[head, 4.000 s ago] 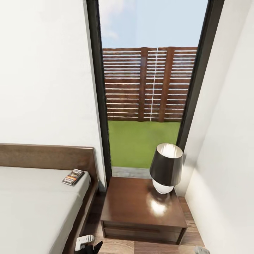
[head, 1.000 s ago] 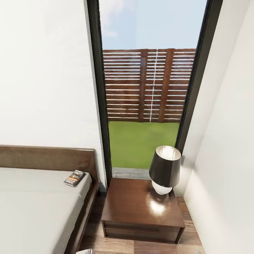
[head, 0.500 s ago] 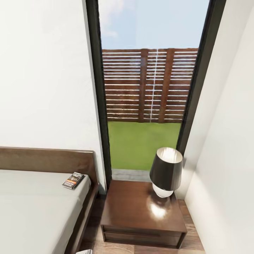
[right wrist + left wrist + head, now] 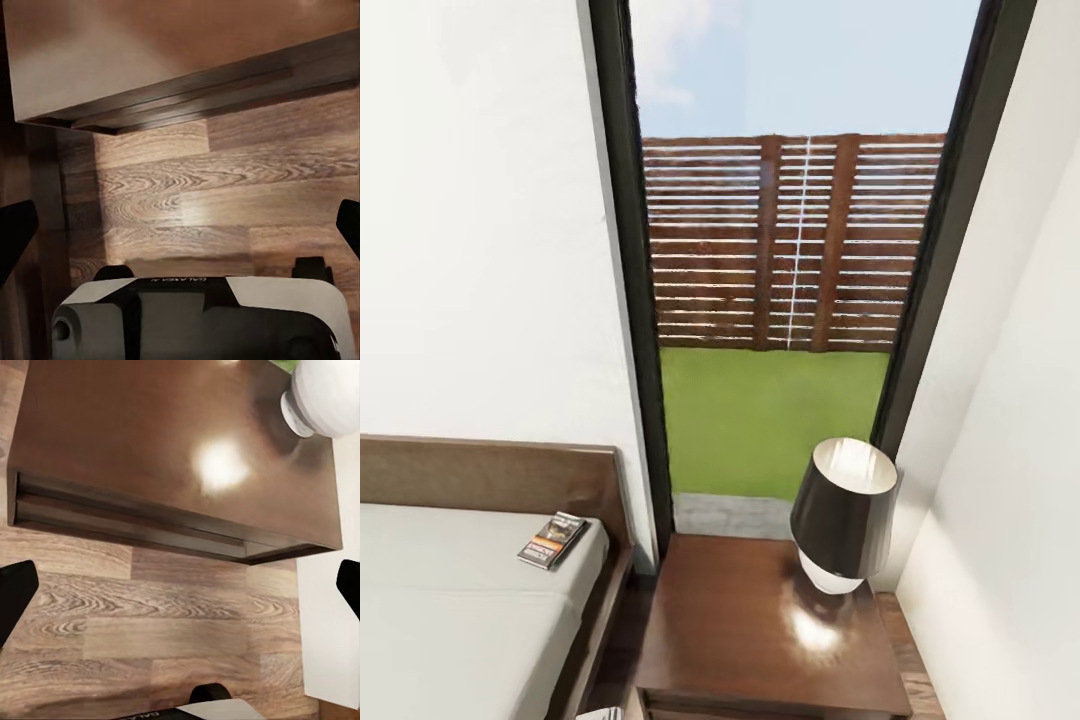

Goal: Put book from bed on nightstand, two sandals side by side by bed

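1. Beside the bed [image 4: 460, 600], a lamp [image 4: 845, 525] with a dark shade is standing on the far right corner of the nightstand [image 4: 750, 640], taking up part of its glossy top.
2. The book [image 4: 552, 540] is lying on the mattress corner by the headboard.
3. A tall window [image 4: 790, 300] is showing fence and grass between white walls; wood planks are covering the floor [image 4: 150, 622].
4. The left gripper [image 4: 180, 592] and right gripper [image 4: 180, 232] are hanging spread wide, grasping nothing.
5. "GALAXEA" is reading on the robot's casing [image 4: 180, 307].

Head view faces window [image 4: 780, 250]; wrists (seemingly close) overlook nightstand [image 4: 150, 435].
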`<state>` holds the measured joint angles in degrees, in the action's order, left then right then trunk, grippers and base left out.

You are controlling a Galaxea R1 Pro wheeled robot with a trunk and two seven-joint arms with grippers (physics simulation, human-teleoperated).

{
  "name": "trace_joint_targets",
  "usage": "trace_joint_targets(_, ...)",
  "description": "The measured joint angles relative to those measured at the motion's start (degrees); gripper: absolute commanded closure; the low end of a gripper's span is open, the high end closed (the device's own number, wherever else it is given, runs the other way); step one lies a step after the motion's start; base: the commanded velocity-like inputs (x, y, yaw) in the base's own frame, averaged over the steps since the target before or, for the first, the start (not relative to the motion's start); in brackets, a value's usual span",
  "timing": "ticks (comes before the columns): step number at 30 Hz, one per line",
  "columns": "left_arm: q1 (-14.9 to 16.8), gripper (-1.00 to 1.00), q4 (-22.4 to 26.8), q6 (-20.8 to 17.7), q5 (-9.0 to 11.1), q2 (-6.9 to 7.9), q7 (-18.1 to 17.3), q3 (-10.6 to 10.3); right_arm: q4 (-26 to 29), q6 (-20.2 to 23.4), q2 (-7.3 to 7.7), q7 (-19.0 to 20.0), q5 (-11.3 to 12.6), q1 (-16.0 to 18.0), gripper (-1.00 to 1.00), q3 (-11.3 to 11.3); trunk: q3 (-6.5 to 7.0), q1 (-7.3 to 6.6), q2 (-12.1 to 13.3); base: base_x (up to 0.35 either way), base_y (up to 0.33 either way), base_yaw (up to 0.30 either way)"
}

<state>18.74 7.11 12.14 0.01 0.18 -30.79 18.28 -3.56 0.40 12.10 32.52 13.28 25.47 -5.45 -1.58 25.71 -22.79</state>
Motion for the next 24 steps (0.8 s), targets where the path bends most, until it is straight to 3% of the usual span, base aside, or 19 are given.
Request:
trace_joint_targets(15, 0.0, -1.00, 0.0, 0.0, 0.0, -0.01, 0.0, 0.0, 0.0, 0.0, 0.00, 0.0, 0.0, 0.0, -1.00, 0.0, 0.00, 0.00, 0.0, 0.327, 0.018, 0.000)
trace_joint_targets(24, 0.0, -1.00, 0.0, 0.0, 0.0, -0.01, 0.0, 0.0, 0.0, 0.0, 0.00, 0.0, 0.0, 0.0, -1.00, 0.0, 0.00, 0.03, 0.0, 0.085, 0.010, 0.000)
